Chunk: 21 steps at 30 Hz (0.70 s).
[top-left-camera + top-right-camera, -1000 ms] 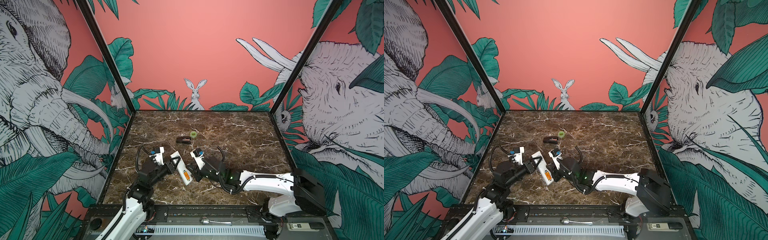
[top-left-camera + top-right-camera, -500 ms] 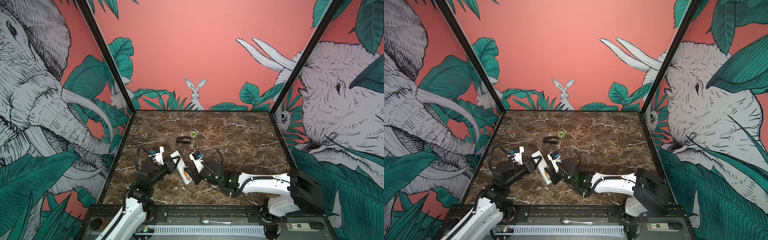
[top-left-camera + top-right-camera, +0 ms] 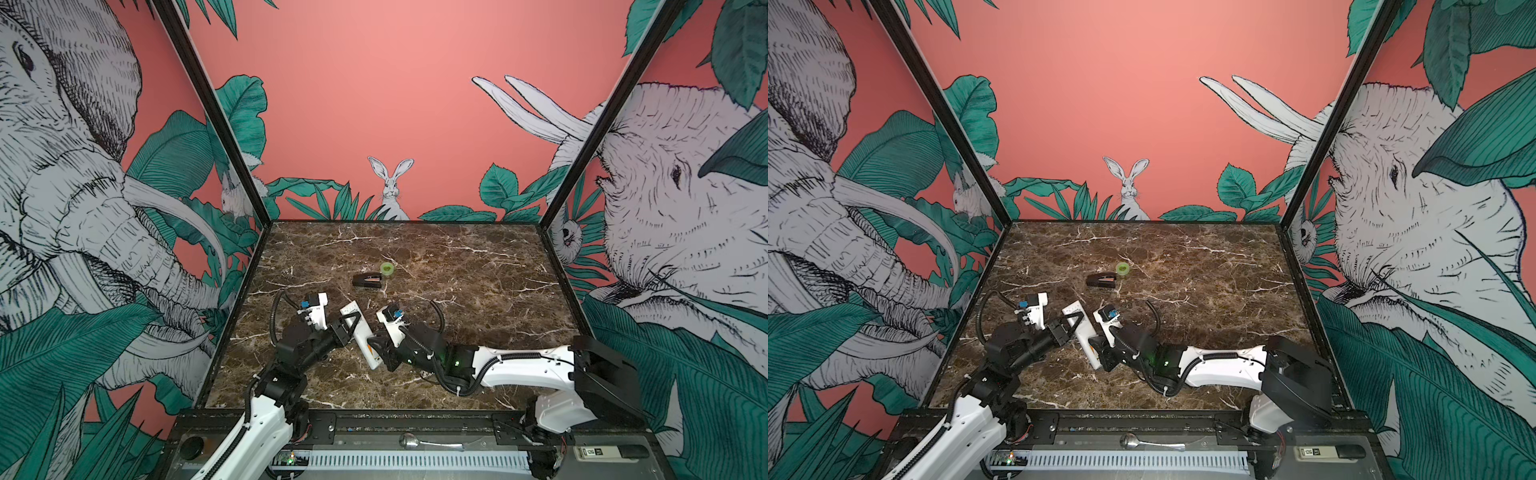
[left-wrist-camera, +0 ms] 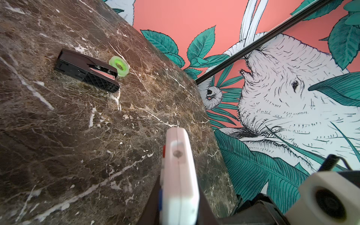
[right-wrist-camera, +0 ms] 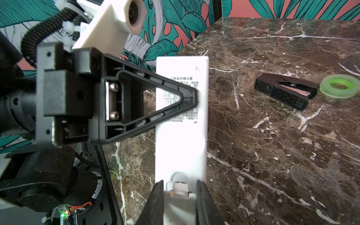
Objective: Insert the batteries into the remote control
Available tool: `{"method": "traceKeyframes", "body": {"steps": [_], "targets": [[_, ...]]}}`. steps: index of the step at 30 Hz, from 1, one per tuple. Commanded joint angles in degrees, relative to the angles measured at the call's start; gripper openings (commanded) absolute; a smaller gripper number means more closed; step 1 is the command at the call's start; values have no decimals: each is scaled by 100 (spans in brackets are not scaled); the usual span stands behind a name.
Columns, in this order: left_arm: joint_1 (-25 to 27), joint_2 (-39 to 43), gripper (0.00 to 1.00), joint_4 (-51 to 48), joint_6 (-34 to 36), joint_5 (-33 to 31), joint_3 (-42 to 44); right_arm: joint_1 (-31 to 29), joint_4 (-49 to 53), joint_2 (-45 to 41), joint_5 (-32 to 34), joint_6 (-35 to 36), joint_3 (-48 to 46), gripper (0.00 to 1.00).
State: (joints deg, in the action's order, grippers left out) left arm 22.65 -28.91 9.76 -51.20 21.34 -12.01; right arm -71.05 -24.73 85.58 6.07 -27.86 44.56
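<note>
You are holding the remote control nearer its far end with the left gripper, whose jaws are pressing together on the white body. The printed back face is showing in the right wrist view. Your right gripper is sitting at the remote's near end, and its jaws are holding the white battery cover over the battery bay. They look clamped on the cover, though the frame edge is cutting off part of the contact. The batteries are showing only as slivers of orange either side of a small white tab. They appear to be already in the bay, but you cannot tell whether they are fully seated or whether the cover is fully on.

The main risks are these:
- **Sliding:** pushing along the remote's length could slide it through the left jaws, because they are pinching only a narrow band of smooth plastic.
- **Twisting:** a sideways nudge from the right gripper could twist the body and spring a battery loose.
- **Losing the load:** letting go before the bay is closed could let the batteries roll out onto the marble tabletop.

The black stapler and green tape roll are lying well apart, so you are unlikely to strike them.
</note>
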Motion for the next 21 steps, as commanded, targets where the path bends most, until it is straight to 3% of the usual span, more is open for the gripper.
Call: {"method": "traceKeyframes", "body": {"steps": [1, 21], "targets": [[-42, 70, 0, 173, -48, -51, -152, -59, -122, 83, 99, -6, -22, 9], [-43, 122, 0, 153, -58, -51, -152, -98, -14, 187, 57, 90, -8, 8]]}}
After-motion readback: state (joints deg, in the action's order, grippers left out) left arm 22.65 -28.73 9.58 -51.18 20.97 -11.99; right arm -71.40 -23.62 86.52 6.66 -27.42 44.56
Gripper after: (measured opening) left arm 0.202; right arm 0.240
